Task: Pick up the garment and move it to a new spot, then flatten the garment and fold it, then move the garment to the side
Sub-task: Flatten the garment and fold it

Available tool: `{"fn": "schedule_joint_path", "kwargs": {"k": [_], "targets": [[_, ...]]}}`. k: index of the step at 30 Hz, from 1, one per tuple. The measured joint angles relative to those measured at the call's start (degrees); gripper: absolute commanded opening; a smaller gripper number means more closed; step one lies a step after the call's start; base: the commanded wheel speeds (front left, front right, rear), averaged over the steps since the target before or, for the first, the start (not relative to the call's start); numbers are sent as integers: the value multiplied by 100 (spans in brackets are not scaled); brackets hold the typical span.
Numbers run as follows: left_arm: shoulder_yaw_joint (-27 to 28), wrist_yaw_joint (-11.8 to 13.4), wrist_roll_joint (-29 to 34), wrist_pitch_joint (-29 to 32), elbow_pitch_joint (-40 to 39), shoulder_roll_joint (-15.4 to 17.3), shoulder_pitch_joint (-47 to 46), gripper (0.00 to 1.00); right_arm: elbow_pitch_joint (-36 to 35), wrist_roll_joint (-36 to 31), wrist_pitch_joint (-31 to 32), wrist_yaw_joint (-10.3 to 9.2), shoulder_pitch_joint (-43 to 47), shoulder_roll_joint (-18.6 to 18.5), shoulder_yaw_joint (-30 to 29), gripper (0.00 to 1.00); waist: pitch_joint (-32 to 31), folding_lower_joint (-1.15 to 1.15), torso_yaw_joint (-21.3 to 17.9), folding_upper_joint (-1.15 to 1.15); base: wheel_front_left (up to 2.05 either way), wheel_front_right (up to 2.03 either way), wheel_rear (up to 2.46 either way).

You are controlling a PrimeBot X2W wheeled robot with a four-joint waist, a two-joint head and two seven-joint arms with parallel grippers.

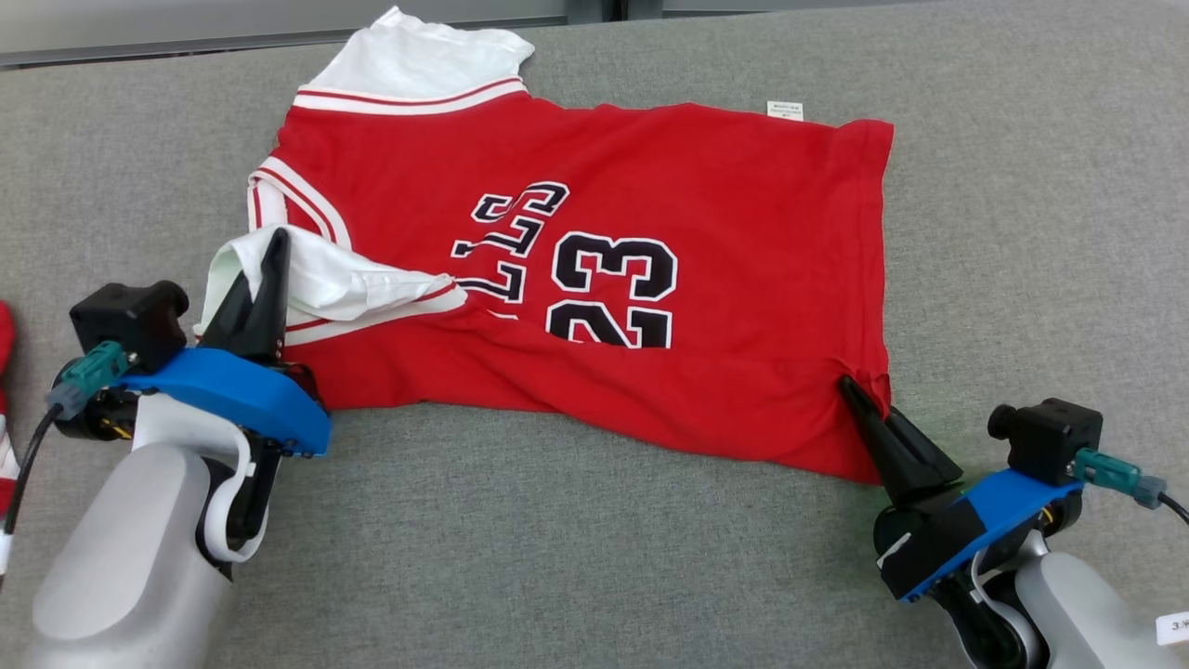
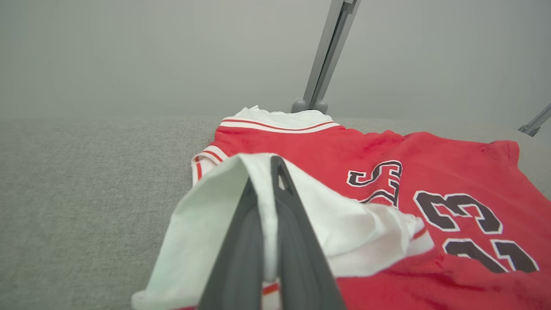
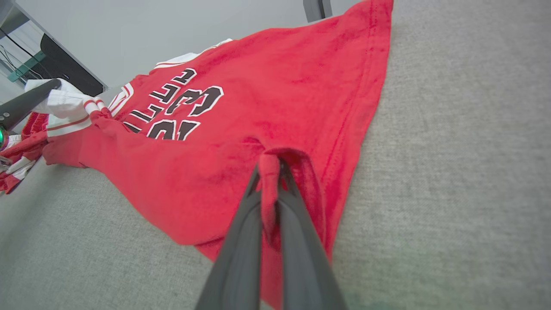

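The garment (image 1: 650, 186) is a red jersey with white sleeves and a black "23", spread across the grey padded table. My left gripper (image 1: 276, 240) is shut on the near white sleeve (image 2: 215, 206), which is lifted and folded over the red body. My right gripper (image 1: 850, 384) is shut on a pinch of the red hem corner (image 3: 269, 165) at the jersey's near right. The far sleeve (image 1: 418, 60) lies flat at the back. In the right wrist view the jersey (image 3: 267, 94) stretches away toward the left gripper's fingers (image 3: 26, 101).
Grey table surface (image 1: 576, 557) runs in front of the jersey and to its right. Another red and white cloth (image 1: 5, 390) lies at the far left edge. A grey post (image 2: 327, 51) stands behind the table, with a pale wall beyond.
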Motion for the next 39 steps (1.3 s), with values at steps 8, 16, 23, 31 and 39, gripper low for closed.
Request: {"fn": "schedule_joint_path", "kwargs": {"k": [8, 16, 23, 31, 39], "targets": [[-69, -77, 69, -444, 597, -171, -170, 100, 105, -142, -258, 0, 151, -40, -85, 100, -234, 0, 49, 0, 0, 0, 0], [82, 49, 68, -690, 556, -105, 277, 100, -143, -394, -240, 0, 818, -62, -545, 100, -516, -1, 76, 0, 0, 0, 0], [70, 152, 48, -606, 563, 53, 727, 100, -237, -590, -37, 0, 1088, 130, -797, 100, -548, -1, 80, 0, 0, 0, 0], [-9, 224, 14, -452, 792, 102, 870, 100, -2, -743, 137, 0, 1055, 386, -783, 100, -470, -1, 48, 0, 0, 0, 0], [-56, 174, -47, -328, 1223, 88, 832, 100, 318, -859, 127, 0, 850, 578, -731, 100, -347, -1, 21, 0, 0, 0, 0]]}}
